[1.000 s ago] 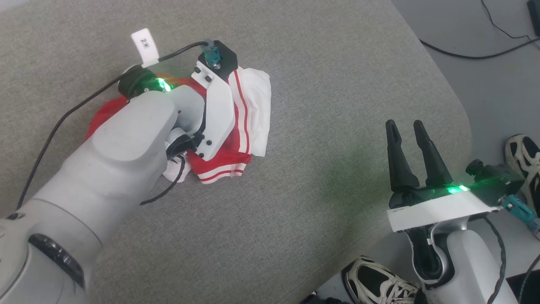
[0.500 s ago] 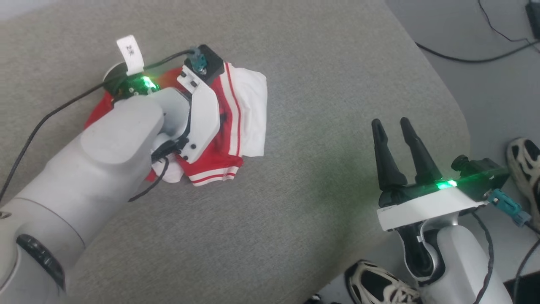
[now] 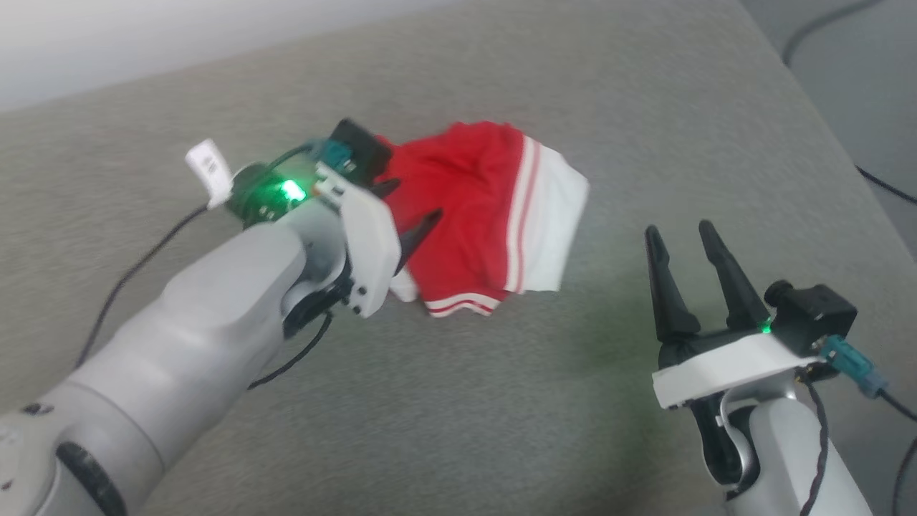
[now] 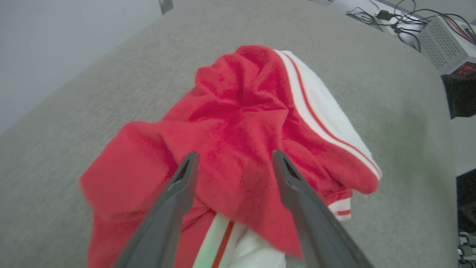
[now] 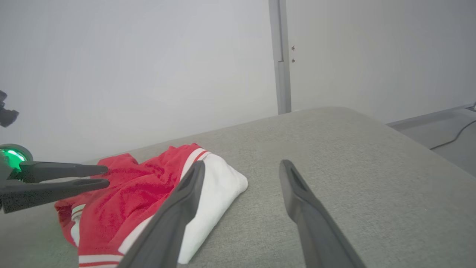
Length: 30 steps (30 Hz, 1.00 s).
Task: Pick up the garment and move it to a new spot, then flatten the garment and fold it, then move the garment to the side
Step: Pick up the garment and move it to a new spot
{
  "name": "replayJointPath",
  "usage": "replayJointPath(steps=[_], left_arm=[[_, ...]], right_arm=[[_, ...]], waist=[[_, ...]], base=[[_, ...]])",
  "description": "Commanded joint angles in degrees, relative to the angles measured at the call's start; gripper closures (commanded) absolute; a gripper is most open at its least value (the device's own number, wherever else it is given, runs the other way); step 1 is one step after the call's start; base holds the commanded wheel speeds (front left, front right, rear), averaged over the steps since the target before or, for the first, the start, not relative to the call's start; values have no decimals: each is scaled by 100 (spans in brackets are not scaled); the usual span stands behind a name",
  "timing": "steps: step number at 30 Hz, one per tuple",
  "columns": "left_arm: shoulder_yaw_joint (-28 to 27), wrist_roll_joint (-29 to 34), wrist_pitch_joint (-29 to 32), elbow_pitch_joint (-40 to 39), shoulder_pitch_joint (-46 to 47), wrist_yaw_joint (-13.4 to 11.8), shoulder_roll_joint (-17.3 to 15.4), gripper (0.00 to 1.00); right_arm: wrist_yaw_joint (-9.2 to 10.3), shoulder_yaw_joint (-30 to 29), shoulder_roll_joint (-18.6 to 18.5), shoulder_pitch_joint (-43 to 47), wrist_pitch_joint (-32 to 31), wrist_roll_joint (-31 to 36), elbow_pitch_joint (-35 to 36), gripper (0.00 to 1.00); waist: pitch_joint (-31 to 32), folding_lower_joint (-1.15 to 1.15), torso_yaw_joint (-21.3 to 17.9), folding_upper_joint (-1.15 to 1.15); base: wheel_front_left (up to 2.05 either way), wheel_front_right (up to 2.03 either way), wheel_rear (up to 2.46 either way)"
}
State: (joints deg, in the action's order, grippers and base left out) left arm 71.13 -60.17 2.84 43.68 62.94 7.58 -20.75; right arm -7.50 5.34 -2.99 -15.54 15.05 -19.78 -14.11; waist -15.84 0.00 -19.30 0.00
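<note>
The garment point(image 3: 473, 208) lies crumpled in a heap on the grey cloth-covered surface point(image 3: 501, 401), red with a white striped sleeve end at its right. My left gripper point(image 3: 408, 208) hovers open at the heap's left edge, holding nothing. In the left wrist view the left gripper point(image 4: 234, 156) has its jaws spread over the red folds of the garment point(image 4: 238, 111). My right gripper point(image 3: 679, 233) stands open to the right of the garment, apart from it. The right wrist view shows the right gripper point(image 5: 242, 165), the garment point(image 5: 141, 186) and the left gripper point(image 5: 106, 176) just above the cloth.
The surface rounds off at its right edge, with floor cables point(image 3: 885, 188) beyond. A pale wall point(image 5: 148, 74) stands behind the far edge. A grey equipment box point(image 4: 444, 48) and wires sit past the surface's corner in the left wrist view.
My left gripper has opened, let go of the garment and drawn back to its left edge. The garment now lies looser with more red showing. The head camera has shifted.
</note>
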Motion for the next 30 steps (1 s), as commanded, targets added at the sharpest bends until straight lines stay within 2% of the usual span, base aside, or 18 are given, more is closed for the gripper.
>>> replayJointPath(steps=[1, 12, 18, 22, 25, 30], left_arm=[[-54, -43, -236, 151, -245, -26, -24, 0], [-408, -574, -1484, 951, -1629, -21, 57, 0], [-910, -718, -1801, 934, -2234, -18, 90, 0], [-1964, -172, -1805, 356, -2744, -95, -38, 0], [-2880, 444, -1807, -214, -3332, -242, -132, 0], [-4237, 1612, -1809, -1220, -4559, -399, -91, 0]], right_arm=[[2, -34, 8, 77, 16, 113, -48, 0], [3, -306, -317, 361, 16, 372, -284, 0], [3, -611, -488, 621, 16, 414, -349, 0], [3, -793, -577, 826, 16, 461, -348, 0], [3, -891, -650, 964, 15, 480, -351, 0], [3, -1039, -735, 1160, 16, 483, -327, 0]], waist=[[380, 0, 489, 0], [846, 0, 1307, 0], [1072, 0, 1851, 0], [1210, 0, 2175, 0], [1336, 0, 2345, 0], [1546, 0, 2499, 0]], base=[[0, 0, 0], [0, 0, 0], [0, 0, 0], [0, 0, 0], [0, 0, 0], [0, 0, 0]])
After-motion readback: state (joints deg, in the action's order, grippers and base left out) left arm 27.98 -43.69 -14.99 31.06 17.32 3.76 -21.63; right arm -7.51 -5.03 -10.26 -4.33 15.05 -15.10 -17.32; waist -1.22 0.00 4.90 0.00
